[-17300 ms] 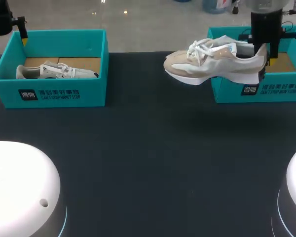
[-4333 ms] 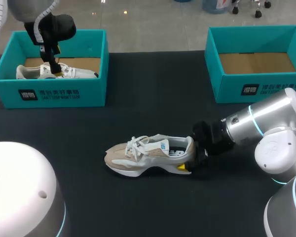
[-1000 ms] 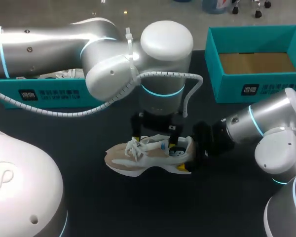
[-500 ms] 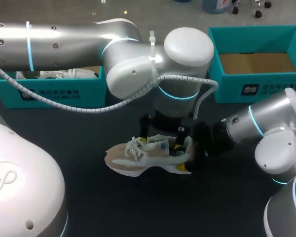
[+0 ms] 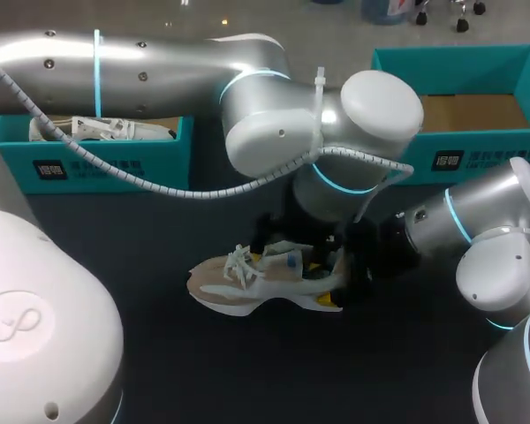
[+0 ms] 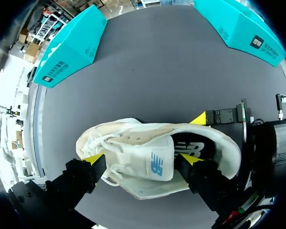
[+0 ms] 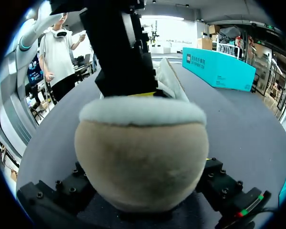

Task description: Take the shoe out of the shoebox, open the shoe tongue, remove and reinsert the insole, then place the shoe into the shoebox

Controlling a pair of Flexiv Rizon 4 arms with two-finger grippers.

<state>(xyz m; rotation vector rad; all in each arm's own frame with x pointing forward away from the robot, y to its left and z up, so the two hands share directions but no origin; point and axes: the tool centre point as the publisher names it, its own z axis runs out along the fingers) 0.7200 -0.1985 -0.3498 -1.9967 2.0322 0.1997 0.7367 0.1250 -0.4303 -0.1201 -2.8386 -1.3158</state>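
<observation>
Left hand (image 6: 142, 160), lately at the left shoebox (image 5: 106, 165), now low over the tongue (image 6: 145, 164) of the shoe (image 5: 234, 284)

Beige-and-white shoe (image 5: 247, 284) with blue logo, teal shoeboxes (image 5: 106, 163) (image 5: 477, 159), black table (image 5: 247, 380), silver arms (image 5: 159, 66) (image 5: 481, 212) with blue rings.

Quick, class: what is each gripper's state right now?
Left gripper: astride tongue of the beige-and-white sneaker; cannot be told.
Right gripper: closed on the sneaker's heel.

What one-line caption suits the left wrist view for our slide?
Left gripper straddling the tongue of the shoe; right gripper clamping the heel.
</observation>
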